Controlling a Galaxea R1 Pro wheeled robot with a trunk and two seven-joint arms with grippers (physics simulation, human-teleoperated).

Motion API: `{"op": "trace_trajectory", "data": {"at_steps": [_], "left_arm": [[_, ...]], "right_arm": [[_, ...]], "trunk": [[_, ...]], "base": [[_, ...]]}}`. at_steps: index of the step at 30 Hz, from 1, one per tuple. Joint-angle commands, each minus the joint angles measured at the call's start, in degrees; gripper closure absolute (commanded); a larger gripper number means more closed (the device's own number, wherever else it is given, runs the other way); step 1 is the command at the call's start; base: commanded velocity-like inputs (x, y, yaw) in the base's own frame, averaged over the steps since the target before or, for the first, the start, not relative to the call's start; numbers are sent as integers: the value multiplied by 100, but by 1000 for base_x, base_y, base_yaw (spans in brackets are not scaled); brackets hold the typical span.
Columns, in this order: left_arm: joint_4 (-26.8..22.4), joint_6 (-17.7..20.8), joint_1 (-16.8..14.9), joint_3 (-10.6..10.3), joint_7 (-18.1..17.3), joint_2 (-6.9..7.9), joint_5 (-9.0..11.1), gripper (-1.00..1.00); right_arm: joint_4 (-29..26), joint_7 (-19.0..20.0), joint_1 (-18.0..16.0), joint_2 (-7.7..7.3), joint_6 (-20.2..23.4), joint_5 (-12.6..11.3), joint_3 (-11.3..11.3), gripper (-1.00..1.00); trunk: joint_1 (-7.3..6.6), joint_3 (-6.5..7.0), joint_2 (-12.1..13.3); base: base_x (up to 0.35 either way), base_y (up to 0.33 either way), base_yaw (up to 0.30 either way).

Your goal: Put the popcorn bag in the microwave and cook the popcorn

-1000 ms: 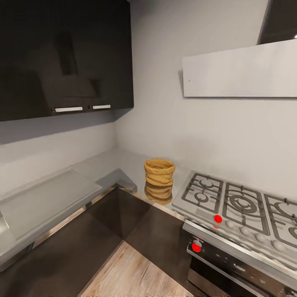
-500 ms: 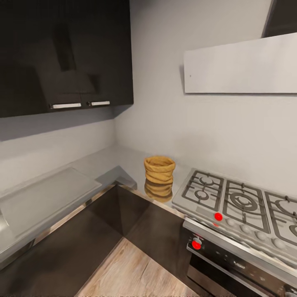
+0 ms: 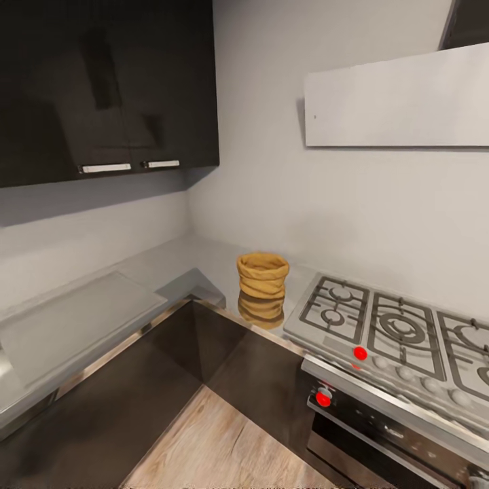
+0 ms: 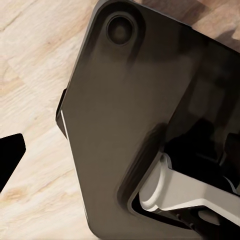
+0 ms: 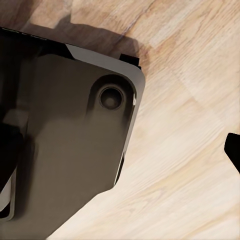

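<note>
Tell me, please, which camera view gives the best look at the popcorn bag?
The head view: the popcorn bag stands upright on the countertop in the corner beside the gas hob, mouth open. Both wrist views look down at the robot's dark base and wood floor instead.

Dark glossy base plate [image 4: 125,125], white trim

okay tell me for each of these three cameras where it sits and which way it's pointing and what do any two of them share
Head view: on the robot's head, facing the kitchen corner, with the popcorn bag on the countertop beside the gas hob; none of the robot's body here.
Left wrist view: on the left arm, pointing down at the wood floor and the robot's dark base.
Right wrist view: on the right arm, likewise down at floor and base.
Both wrist views share floor and base.
</note>
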Motion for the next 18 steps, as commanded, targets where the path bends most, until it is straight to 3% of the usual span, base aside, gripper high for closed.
{"op": "trace_trajectory", "data": {"at_steps": [1, 18], "left_arm": [[-8, -9, 1, 44, 4, -3, -3, -100], [-2, -4, 1, 69, 3, 13, 13, -100]], "right_arm": [[13, 11, -9, -3, -7, 45, -48, -100], [13, 5, -9, -3, -7, 45, -49, -100]], "trunk": [[2, -19, -10], [2, -176, -10]], "base": [[0, 0, 0], [0, 0, 0]]}}
